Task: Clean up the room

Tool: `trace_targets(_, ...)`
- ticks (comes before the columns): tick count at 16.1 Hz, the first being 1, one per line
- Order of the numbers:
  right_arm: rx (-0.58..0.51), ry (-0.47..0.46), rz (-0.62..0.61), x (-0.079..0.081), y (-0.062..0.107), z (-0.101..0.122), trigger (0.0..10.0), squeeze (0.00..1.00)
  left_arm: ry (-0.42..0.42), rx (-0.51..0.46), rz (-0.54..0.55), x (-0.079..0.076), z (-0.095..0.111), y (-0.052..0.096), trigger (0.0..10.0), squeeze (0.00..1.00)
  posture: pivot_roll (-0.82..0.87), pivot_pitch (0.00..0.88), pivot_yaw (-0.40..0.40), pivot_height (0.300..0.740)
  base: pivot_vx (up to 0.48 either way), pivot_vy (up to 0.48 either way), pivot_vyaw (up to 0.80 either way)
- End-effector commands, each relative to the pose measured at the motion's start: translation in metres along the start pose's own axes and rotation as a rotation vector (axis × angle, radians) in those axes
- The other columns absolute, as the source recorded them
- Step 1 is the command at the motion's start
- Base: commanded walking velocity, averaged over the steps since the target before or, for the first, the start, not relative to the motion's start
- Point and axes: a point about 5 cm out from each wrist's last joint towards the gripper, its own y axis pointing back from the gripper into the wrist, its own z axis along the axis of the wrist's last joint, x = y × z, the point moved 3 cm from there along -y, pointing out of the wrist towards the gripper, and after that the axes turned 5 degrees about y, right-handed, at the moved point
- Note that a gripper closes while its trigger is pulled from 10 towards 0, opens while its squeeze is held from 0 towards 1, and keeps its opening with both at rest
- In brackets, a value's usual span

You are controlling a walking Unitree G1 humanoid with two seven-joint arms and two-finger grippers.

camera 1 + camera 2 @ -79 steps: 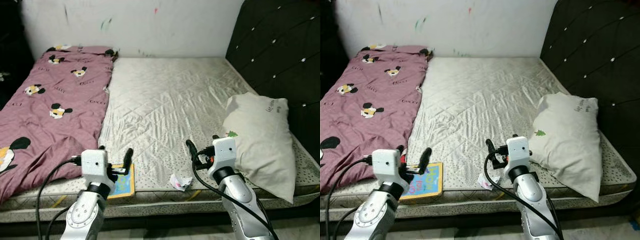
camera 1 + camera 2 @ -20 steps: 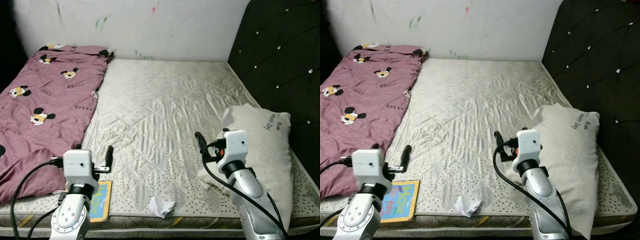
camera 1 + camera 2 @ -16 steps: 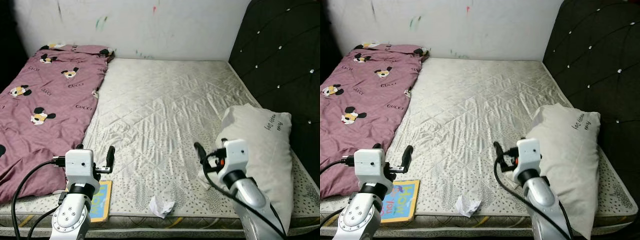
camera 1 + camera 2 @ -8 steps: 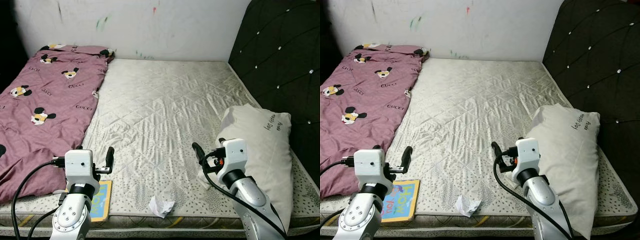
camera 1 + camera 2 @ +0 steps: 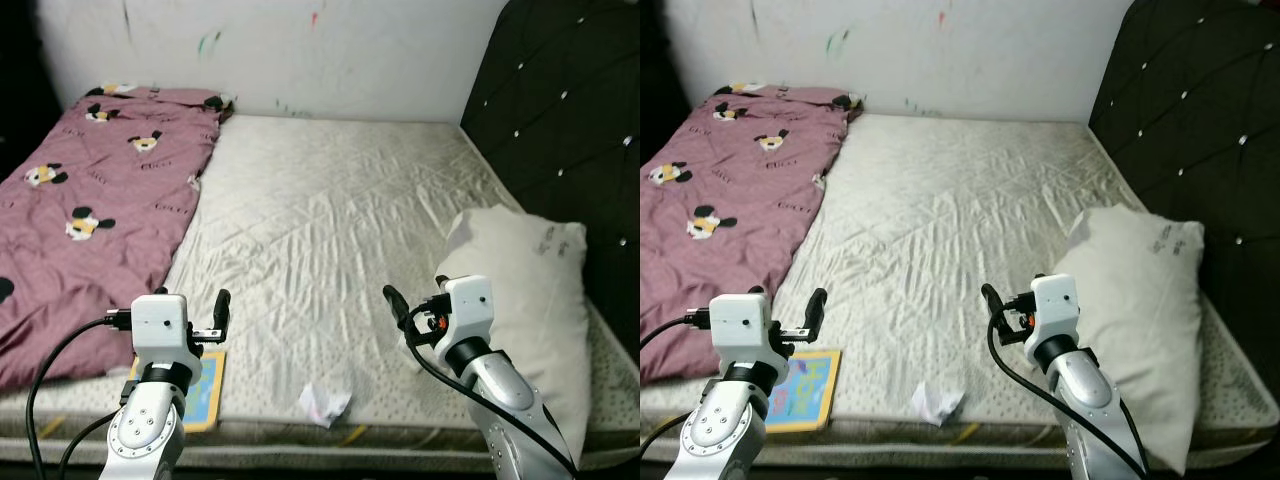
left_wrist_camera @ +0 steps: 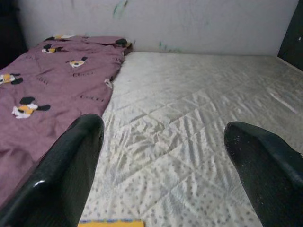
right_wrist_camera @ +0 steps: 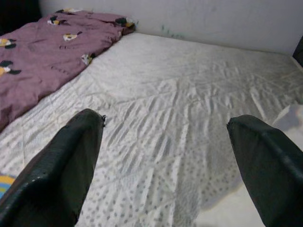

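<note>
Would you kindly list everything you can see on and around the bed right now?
Mattress: one, off-white quilted, across the middle of the view.
Blanket: one, mauve with cartoon mice, on the mattress's left part.
Pillow: one, cream, on the right part beside the headboard.
Headboard: one, black tufted, along the right.
Book: one, blue and yellow, at the near edge, left.
Crumpled paper: one, white, at the near edge, middle.
Wall: white with paint marks, behind the bed.
Left gripper: black fingers open, above the near left edge.
Right gripper: black fingers open, beside the pillow.
</note>
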Motion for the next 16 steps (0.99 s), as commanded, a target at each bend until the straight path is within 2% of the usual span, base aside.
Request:
trace_targets(1,-0.001,0.001,0.014,0.001,0.000,0.001,10.0,0.00,0.004,0.009,0.012,0.002,-0.001,0.000,10.0,0.00,0.02,0.000,-0.052,0.616,0.000,0.000,0.00)
trace_targets(4,-0.027,0.031,0.041,0.005,0.000,0.007,10.0,0.00,0.014,0.008,0.024,0.005,-0.001,-0.003,10.0,0.00,0.02,0.000,-0.058,0.582,0.000,0.000,0.00)
trace_targets(14,-0.014,0.065,0.087,0.010,-0.005,0.004,10.0,0.00,0.008,0.005,0.084,0.012,0.000,-0.008,10.0,0.00,0.02,0.000,-0.060,0.582,0.000,0.000,0.00)
trace_targets(16,-0.015,0.064,0.089,0.010,-0.005,0.004,10.0,0.00,0.007,0.006,0.084,0.013,0.000,-0.009,10.0,0.00,0.02,0.000,-0.060,0.582,0.000,0.000,0.48)
